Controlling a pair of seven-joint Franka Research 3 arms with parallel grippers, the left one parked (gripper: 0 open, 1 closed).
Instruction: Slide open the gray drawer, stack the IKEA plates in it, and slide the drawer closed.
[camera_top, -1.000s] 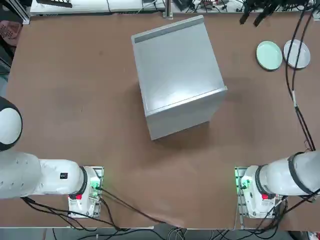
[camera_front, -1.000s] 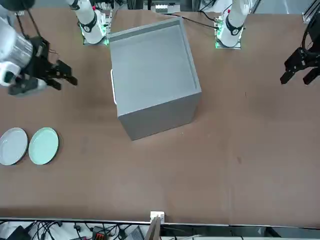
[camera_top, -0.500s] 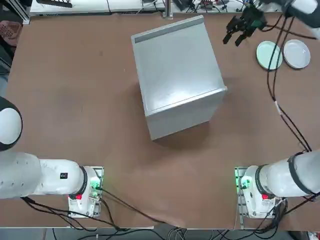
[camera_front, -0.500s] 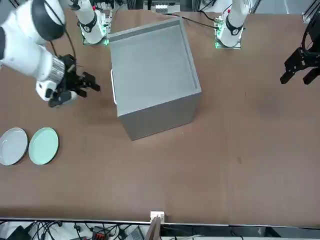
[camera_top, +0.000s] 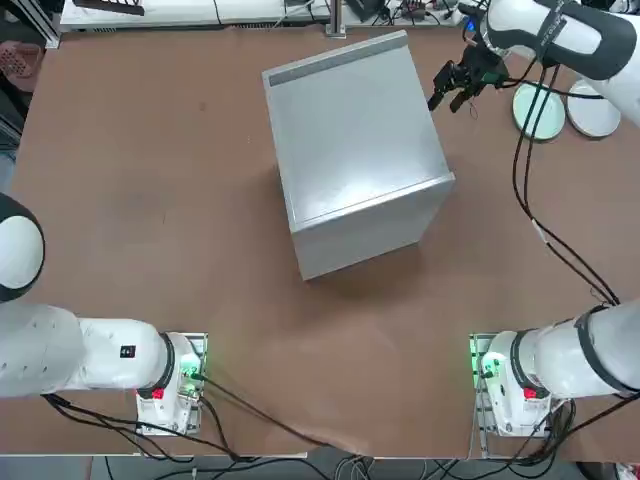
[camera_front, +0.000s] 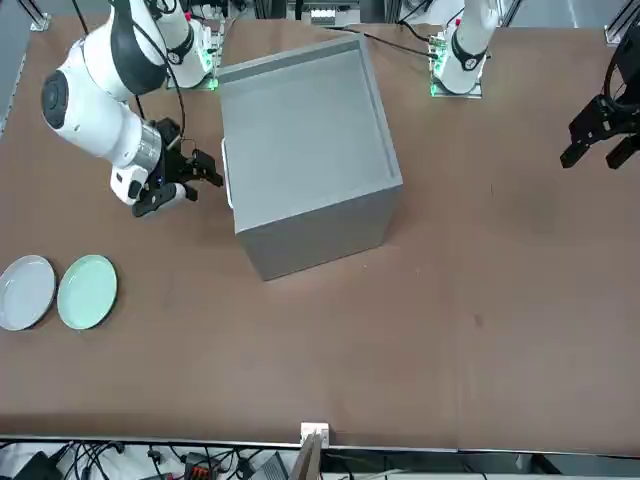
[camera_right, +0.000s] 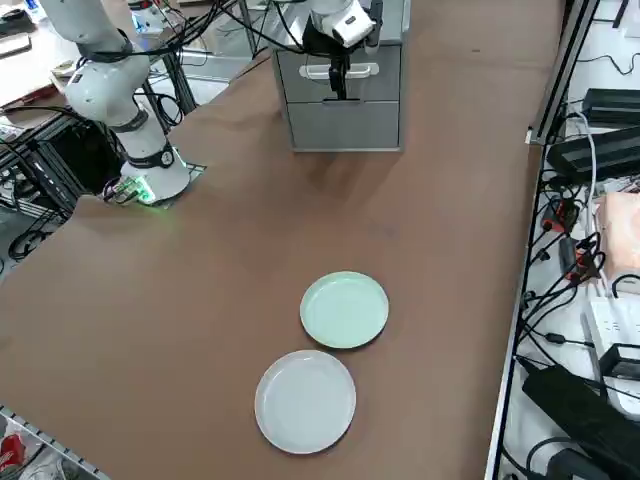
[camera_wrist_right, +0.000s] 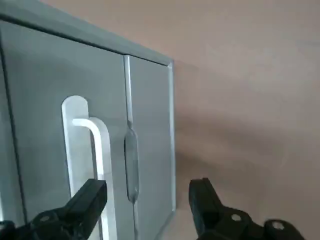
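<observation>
Right pincer (camera_wrist_right: 145, 200) at gray drawer (camera_right: 342, 72) front, fingers spread apart, empty. One fingertip (camera_wrist_right: 92, 192) level with the white handle (camera_wrist_right: 92, 150), looks just short of contact, hard to confirm. Drawer closed, flush in the cabinet (camera_top: 350, 150). Cabinet mid-bench (camera_top: 150, 200), drawer face toward 2 o'clock in top view. IKEA plates: mint green plate (camera_top: 535, 110) and white-gray plate (camera_top: 597, 108) side by side, not stacked, near bench edge at 3 o'clock from pincer, well apart from cabinet.

White rounded arm links (camera_front: 95, 110), black fingers (camera_wrist_right: 87, 200), black cables, green-lit base (camera_top: 492, 372).
</observation>
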